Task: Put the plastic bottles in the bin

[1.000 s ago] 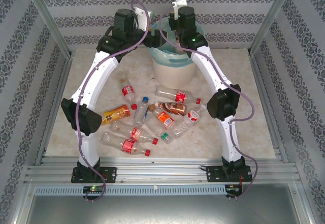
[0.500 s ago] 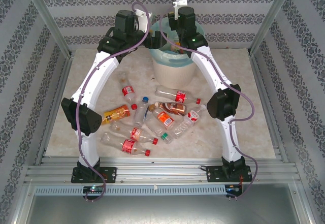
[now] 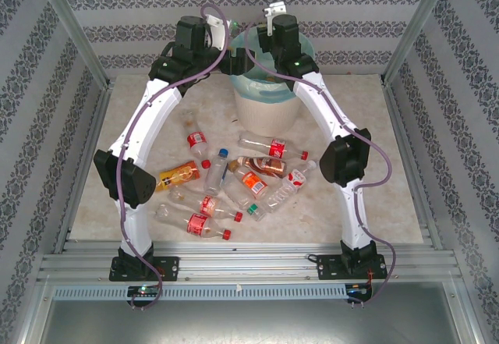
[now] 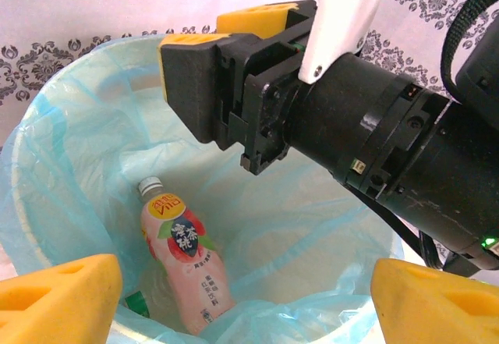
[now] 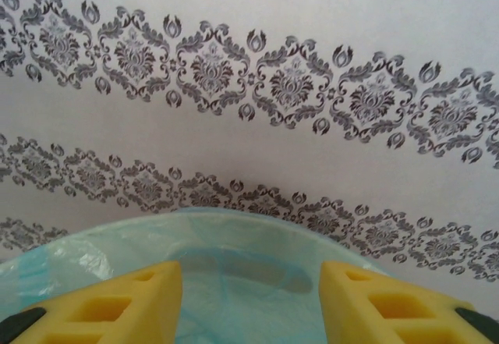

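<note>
Starting at the near edge of the worktop (image 3: 405,203) and finding the plastic bottles (image 3: 234,180) lying on their sides in a loose heap across its middle, between the two white arms. Noting clear bodies, mostly red or orange labels, and red, blue, green or white caps. Picking out a red-capped one (image 3: 207,225) nearest the front, an orange-filled one (image 3: 178,175) at the left of the heap, a blue-capped one (image 3: 218,168) in the centre, and a brown-filled one (image 3: 261,164) beside it.

Moving on to the far edge and meeting the bin (image 3: 269,110), a round cream bucket with a pale turquoise liner folded over its rim, standing right behind the heap. Looking down into it through the left wrist camera and seeing a pink-labelled bottle (image 4: 183,266) with a white cap leaning against the liner, with something green (image 4: 139,303) just beside its base, too hidden to name.

Finding both arms reaching over the bin's mouth. Seeing the left hand (image 4: 249,305) hanging above the rim, yellow pads standing apart and gripping nothing. Seeing the right hand (image 5: 249,305) likewise parted and empty, facing the patterned back wall (image 5: 249,86) and crowding the space in front of the left camera.
</note>
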`<action>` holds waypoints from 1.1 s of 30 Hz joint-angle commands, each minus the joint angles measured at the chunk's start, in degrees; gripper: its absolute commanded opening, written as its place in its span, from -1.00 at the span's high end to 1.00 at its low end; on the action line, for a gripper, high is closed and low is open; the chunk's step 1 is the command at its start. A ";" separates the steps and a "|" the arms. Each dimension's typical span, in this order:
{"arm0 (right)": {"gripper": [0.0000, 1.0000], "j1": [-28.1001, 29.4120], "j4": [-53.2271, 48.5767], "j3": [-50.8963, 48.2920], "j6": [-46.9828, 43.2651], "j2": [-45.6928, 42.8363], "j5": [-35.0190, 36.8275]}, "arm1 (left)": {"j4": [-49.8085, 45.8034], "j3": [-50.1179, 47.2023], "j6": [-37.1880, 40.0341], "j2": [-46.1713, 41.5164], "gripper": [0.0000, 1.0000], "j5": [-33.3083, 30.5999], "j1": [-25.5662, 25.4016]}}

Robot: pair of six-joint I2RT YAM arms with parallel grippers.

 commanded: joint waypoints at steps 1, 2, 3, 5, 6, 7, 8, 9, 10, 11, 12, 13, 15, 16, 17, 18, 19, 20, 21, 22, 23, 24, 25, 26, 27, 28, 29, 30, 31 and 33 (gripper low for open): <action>-0.01 -0.43 -1.60 -1.88 4.04 -6.37 -3.61 | -0.46 -0.24 -1.23 -0.60 -0.66 1.14 0.56; -0.01 -0.32 -2.43 -2.60 5.24 -7.67 -4.74 | -0.72 -0.25 -1.14 -0.85 -0.66 1.21 0.55; -0.01 -0.35 -3.03 -3.51 6.36 -9.17 -5.95 | -0.94 -0.24 -1.03 -1.17 -0.65 1.23 0.54; -0.01 -0.09 -3.86 -5.73 8.06 -12.36 -7.47 | -1.04 -0.87 -0.75 -1.88 -0.64 1.57 0.57; -0.01 -0.02 -4.46 -7.39 9.04 -13.96 -8.25 | -0.84 -1.48 -0.70 -2.39 -0.63 1.88 0.48; -0.02 0.12 -4.97 -8.66 9.69 -15.70 -8.91 | -0.61 -2.16 -0.66 -2.98 -0.62 2.19 0.39; -0.02 0.24 -5.66 -10.36 10.51 -17.61 -9.57 | -0.16 -3.12 -0.77 -3.74 -0.61 2.57 0.24; -0.03 0.47 -6.30 -12.38 11.24 -20.26 -10.30 | 0.50 -4.17 -0.72 -4.62 -0.60 2.63 0.06; -0.03 0.83 -6.93 -14.25 11.81 -22.47 -10.66 | 1.06 -5.17 -0.58 -5.53 -0.60 2.65 -0.19; -0.04 1.23 -7.55 -17.25 12.31 -25.43 -10.73 | 1.85 -6.44 -0.30 -6.49 -0.60 2.64 -0.61; -0.04 1.84 -7.87 -20.58 12.96 -28.73 -10.64 | 2.83 -8.03 -0.10 -7.67 -0.59 2.59 -1.08; -0.05 2.49 -7.62 -24.34 13.59 -31.85 -10.23 | 3.80 -9.64 0.08 -8.67 -0.59 2.71 -1.53; -0.07 3.82 -5.40 -34.08 16.01 -39.84 -8.79 | 7.52 -14.48 1.21 -11.48 -0.59 4.04 -2.89; -0.09 4.35 -4.74 -38.03 17.15 -43.04 -8.33 | 9.42 -17.06 1.90 -12.75 -0.59 4.56 -3.69; -0.10 4.81 -5.11 -42.19 18.49 -46.83 -7.72 | 11.53 -19.71 2.91 -14.11 -0.59 5.03 -4.57; -0.10 5.16 -6.25 -45.79 19.88 -50.35 -6.63 | 13.19 -21.84 3.99 -15.10 -0.60 5.15 -5.58; -0.10 5.36 -6.98 -48.66 21.20 -53.20 -5.63 | 14.23 -23.06 4.81 -15.72 -0.60 5.03 -6.42; -0.11 5.62 -7.70 -52.64 22.34 -56.44 -4.68 | 14.76 -23.75 5.85 -15.89 -0.60 4.78 -7.57; -0.11 5.66 -8.93 -55.71 23.62 -59.74 -3.93 | 14.72 -23.75 6.70 -15.68 -0.60 4.72 -8.63; -0.11 5.63 -10.52 -57.79 25.05 -62.22 -2.89 | 14.52 -23.55 7.23 -15.27 -0.60 4.84 -9.57; -0.11 5.62 -12.09 -60.20 26.80 -65.02 -1.46 | 14.14 -23.25 7.74 -14.71 -0.59 5.13 -10.62; -0.11 5.70 -12.99 -62.55 27.98 -67.74 -0.76 | 13.55 -23.09 8.61 -14.34 -0.59 5.14 -11.78; -0.11 5.72 -13.51 -64.77 28.96 -70.02 -0.42 | 13.22 -23.21 9.23 -14.18 -0.59 4.85 -12.93; -0.11 5.71 -14.34 -66.86 29.99 -72.40 -0.12 | 12.63 -23.39 10.13 -14.14 -0.59 4.26 -14.35; -0.10 5.71 -15.68 -68.59 30.95 -74.46 0.44 | 11.67 -23.29 11.35 -14.14 -0.59 3.53 -15.84; -0.10 5.71 -16.86 -69.90 31.66 -76.05 0.81 | 10.89 -23.26 12.76 -14.14 -0.59 2.96 -17.37; -0.11 5.71 -18.29 -71.32 32.50 -77.69 1.13 | 9.97 -23.27 14.04 -14.22 -0.59 2.39 -19.07; -0.11 5.56 -19.35 -72.65 33.17 -79.23 1.18 | 8.96 -23.18 15.38 -14.31 -0.59 1.66 -20.71; -0.10 5.62 -20.43 -73.44 33.93 -80.35 1.17 | 8.14 -23.10 16.31 -14.40 -0.59 0.87 -22.22; -0.11 5.67 -22.68 -75.36 36.16 -82.88 0.58 | 6.76 -23.24 17.31 -14.70 -0.59 -0.03 -25.07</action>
